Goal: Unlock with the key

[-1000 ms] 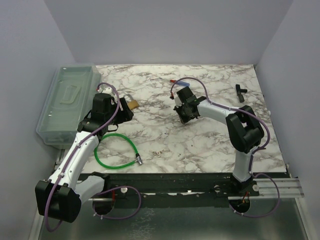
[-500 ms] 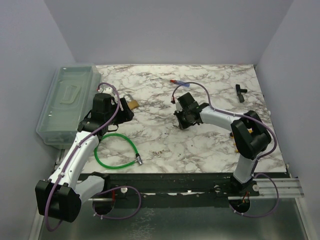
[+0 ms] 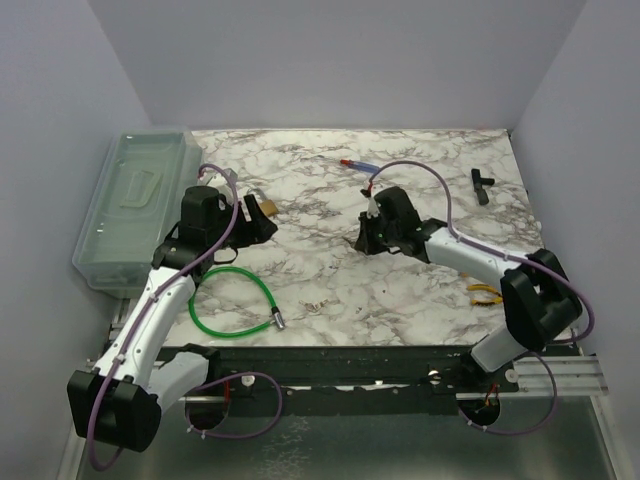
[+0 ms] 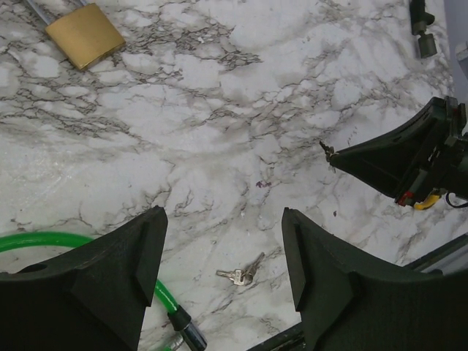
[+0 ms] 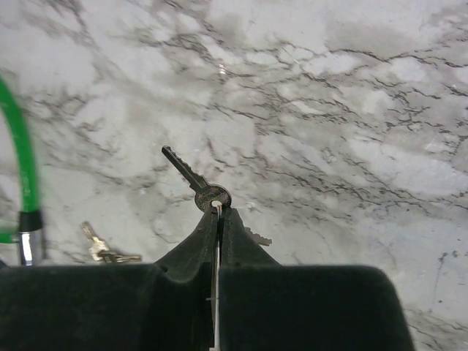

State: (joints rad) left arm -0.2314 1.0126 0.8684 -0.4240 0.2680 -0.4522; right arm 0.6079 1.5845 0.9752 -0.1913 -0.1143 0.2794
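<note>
1. While the white-and-grey marbled worktop (image 3: 400, 290) carried everything, the relation that mattered ran across its middle: the small square brass padlock (image 3: 266, 207) lay at the left, just beside the left arm's black two-finger gripper (image 3: 250, 222), and the right arm's black gripper (image 3: 368, 240) hung well apart from it to the right.
2. From the right gripper, the padlock lay off to the left and slightly farther back, so the left arm was much the nearer to the lock and the right arm the only one carrying a key.
3. The left jaws stood wide apart and held nothing; in the left wrist view a pair of small keys showed on the worktop between the fingers (image 4: 117, 285), with the padlock beyond them.
4. The right jaws were pressed together on the round bow of the tiny flat silvery metal key (image 5: 196, 181).
5. Its blade stuck out past the fingertips, long axis slanting up and to the left in the right wrist view, clear of the worktop as far as could be judged.
6. A spare pair of small keys (image 5: 102, 248) lay loose on the worktop near the metal tip of the green looped cable (image 3: 235, 310), touched by neither arm.
</note>
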